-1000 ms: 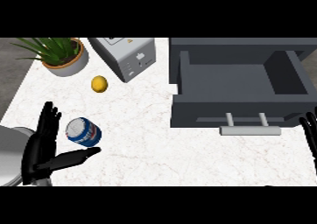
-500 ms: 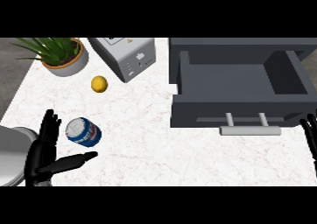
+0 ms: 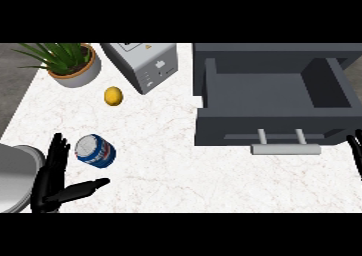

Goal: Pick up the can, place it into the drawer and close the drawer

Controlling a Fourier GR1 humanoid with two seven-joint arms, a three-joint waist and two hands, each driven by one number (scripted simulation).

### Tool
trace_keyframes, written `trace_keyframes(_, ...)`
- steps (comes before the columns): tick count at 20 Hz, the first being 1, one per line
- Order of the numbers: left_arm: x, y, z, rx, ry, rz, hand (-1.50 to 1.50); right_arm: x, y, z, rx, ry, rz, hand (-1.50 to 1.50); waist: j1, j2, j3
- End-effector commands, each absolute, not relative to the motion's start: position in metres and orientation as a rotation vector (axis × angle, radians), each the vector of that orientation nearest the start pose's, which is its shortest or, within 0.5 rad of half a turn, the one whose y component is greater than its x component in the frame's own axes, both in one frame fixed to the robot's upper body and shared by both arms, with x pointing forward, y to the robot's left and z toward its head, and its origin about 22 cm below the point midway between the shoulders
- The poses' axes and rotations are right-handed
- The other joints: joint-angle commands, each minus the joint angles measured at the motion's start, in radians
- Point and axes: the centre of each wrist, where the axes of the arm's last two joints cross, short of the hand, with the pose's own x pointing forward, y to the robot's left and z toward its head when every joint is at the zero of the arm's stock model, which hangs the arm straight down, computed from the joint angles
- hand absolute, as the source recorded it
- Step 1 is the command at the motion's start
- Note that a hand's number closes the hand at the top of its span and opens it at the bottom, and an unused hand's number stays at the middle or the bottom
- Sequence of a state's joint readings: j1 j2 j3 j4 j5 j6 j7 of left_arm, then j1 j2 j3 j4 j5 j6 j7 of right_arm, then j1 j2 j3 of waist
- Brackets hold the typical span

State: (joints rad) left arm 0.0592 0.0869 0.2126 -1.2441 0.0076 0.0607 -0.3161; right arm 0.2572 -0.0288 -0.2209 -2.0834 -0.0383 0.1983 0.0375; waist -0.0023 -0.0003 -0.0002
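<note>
Can (image 3: 95, 151) position first: it stands on the white marble counter (image 3: 184, 180), blue-and-white with its pale top facing me, and no hand is on it. My left hand (image 3: 52, 176) is just left of the can and slightly nearer to me, open, with straight fingers pointing away from me along the can's left side. I can't tell whether they touch it. The thumb juts out to the right, below the can and apart from it.

Left of the can, the counter's edge runs close by, and a grey rounded object (image 3: 8, 176) sits beyond my left hand at that edge, so that side is tight. Right of the can a broad stretch of bare counter runs to the dark grey drawer (image 3: 276, 95), which is pulled out with its top open to me. Its light grey bar handle (image 3: 285, 148) sticks out from the front panel at about the can's level.

My right hand (image 3: 359, 156) shows only as straight, open fingers at the view's right border, far right of the can and just past the handle.

Beyond the can lies a lemon (image 3: 114, 95). A potted plant (image 3: 72, 64) and a grey boxy appliance (image 3: 145, 63) stand farther back, all well apart from the can.
</note>
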Motion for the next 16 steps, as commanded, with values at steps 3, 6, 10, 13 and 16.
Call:
trace_keyframes(3, 0.201, 0.322, -0.085, 0.308, -1.47, 0.18, -1.5, 0.172, -0.287, 0.093, -0.205, -1.8, 0.001, -1.5, 0.003, 0.0, 0.0)
trace_keyframes(6, 0.218, 0.289, -0.094, 0.296, -1.495, 0.15, -1.5, 0.171, -0.311, 0.091, -0.162, -1.814, 0.011, -1.5, 0.0, 0.0, 0.0)
trace_keyframes(10, 0.22, 0.321, -0.094, 0.3, -1.512, 0.181, -1.5, 0.16, -0.298, 0.073, -0.166, -1.813, -0.004, -1.5, -0.001, 0.0, 0.0)
trace_keyframes(13, 0.223, 0.311, -0.099, 0.312, -1.485, 0.164, -1.5, 0.151, -0.303, 0.117, -0.186, -1.803, 0.009, -1.5, -0.002, 0.0, 0.0)
trace_keyframes(16, 0.234, 0.323, -0.102, 0.293, -1.471, 0.183, -1.5, 0.167, -0.303, 0.091, -0.174, -1.801, 0.008, -1.5, -0.001, 0.0, 0.0)
